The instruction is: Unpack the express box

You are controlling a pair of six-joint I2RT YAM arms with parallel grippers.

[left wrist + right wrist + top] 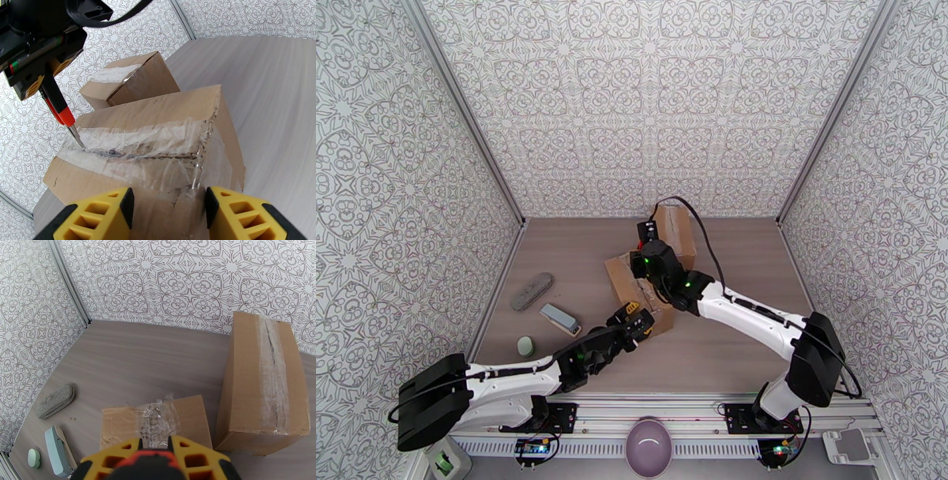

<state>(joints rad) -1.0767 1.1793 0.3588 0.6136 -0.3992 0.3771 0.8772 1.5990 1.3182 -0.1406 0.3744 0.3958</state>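
Blade on tape: the cutter is clamped in the right gripper, whose jaws are closed tight on its red-and-black handle. Its tip is set into the clear tape at the far end of the near box's top seam. The near box lies at the middle of the bench. A second taped box stands just beyond it, a little to the right. A dark, ragged line is seen running along the near box's seam toward its near end.

The left gripper is placed at that near end. Its jaws are roughly half apart with cardboard between them, but it cannot be told whether the pads actually press the box.

The step in hand is judged to be slitting this seam, so the flaps are not yet freed.

- **Depth:** the blade is best kept shallow, only through the tape, so that whatever is packed inside is spared.
- **Line:** the stroke should be held to the gap between the flaps, and the handle leaned with the direction of travel so the tip is not snagged.
- **Bracing:** a light carton is likely to be dragged or twisted by the pull, so a firm brace from the left side is called for.
- **Finish:** the stroke is best stopped short of the yellow fingers. The tape folded over the end edge will probably need a separate cut.

A grey pad lies well apart at the left.
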